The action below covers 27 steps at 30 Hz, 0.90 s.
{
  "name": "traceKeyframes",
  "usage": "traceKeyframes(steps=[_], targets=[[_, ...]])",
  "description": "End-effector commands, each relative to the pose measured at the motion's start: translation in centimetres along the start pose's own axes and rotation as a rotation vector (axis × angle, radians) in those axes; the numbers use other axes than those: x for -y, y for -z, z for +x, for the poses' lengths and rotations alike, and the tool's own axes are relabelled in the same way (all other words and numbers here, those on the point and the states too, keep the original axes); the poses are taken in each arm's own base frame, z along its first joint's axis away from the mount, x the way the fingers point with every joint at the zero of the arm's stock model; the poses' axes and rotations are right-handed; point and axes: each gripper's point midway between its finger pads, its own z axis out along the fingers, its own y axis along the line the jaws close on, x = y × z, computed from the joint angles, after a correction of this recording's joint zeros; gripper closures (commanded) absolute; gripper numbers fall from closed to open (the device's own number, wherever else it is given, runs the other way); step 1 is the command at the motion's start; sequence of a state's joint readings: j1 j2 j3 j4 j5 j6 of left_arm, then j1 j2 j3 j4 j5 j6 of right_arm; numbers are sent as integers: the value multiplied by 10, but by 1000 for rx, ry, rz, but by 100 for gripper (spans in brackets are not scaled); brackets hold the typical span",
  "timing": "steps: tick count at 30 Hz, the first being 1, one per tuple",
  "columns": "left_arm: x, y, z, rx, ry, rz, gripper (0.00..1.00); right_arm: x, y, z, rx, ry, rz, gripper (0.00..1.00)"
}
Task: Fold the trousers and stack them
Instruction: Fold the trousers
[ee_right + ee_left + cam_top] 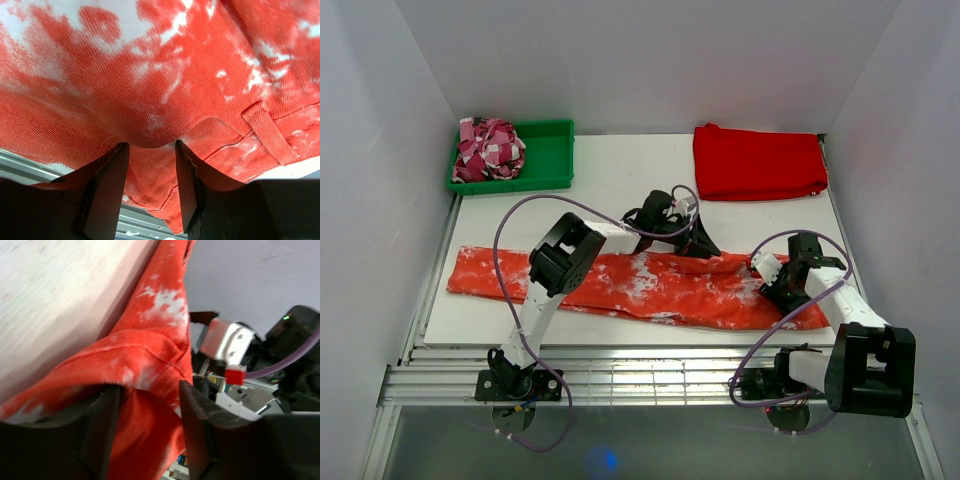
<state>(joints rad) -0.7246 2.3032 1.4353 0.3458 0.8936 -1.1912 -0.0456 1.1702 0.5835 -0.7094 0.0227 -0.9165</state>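
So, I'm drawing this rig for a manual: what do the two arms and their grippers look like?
Both are alike: the left arm and right arm have white tube links between chunky black joint housings. A purple cable loops loosely along each. The left gripper and right gripper are black, each with two dark, wedge-shaped fingers.

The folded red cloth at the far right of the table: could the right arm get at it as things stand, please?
Probably: nothing lies between the right gripper and the folded red cloth, but its fingers straddle the trousers waistband.
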Motion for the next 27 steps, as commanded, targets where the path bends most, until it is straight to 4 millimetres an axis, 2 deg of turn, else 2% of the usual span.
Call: traceKeyframes(steps=[1, 3, 7, 8, 10, 14, 18, 19, 20, 21, 22, 23, 24, 25, 26, 27], targets=[[65, -7, -24, 62, -182, 145, 48, -8, -7, 6, -25, 16, -51, 51], [81, -7, -40, 100, -249, 187, 55, -8, -7, 9, -36, 18, -53, 51], [76, -5, -68, 187, -343, 180, 75, -13, -7, 14, -51, 26, -72, 50], [75, -1, -76, 214, -361, 175, 88, -14, -6, 15, -55, 29, -73, 50], [69, 1, -89, 269, -382, 152, 100, -16, -6, 18, -60, 39, -77, 50], [39, 8, -117, 324, -423, 66, 100, -16, -5, 25, -82, 54, -69, 50], [31, 15, -128, 326, -476, 36, 100, -11, -1, 32, -97, 66, -63, 50], [32, 17, -128, 310, -481, 46, 96, -9, 1, 32, -96, 63, -60, 49], [36, 20, -119, 256, -490, 74, 86, -3, 5, 26, -77, 68, -48, 48], [42, 24, -114, 238, -513, 82, 58, -2, 8, 25, -71, 59, -51, 47], [43, 25, -108, 217, -518, 82, 45, 1, 11, 23, -63, 57, -49, 45], [45, 24, -94, 164, -521, 99, 37, 4, 14, 19, -50, 57, -47, 44], [38, 23, -83, 128, -507, 101, 33, 5, 14, 18, -51, 56, -49, 44], [42, 25, -75, 105, -516, 112, 29, 6, 14, 19, -55, 59, -50, 43], [43, 23, -65, 79, -518, 118, 28, 7, 14, 22, -71, 60, -45, 43], [35, 22, -54, 49, -503, 114, 28, 8, 13, 26, -83, 57, -50, 42]])
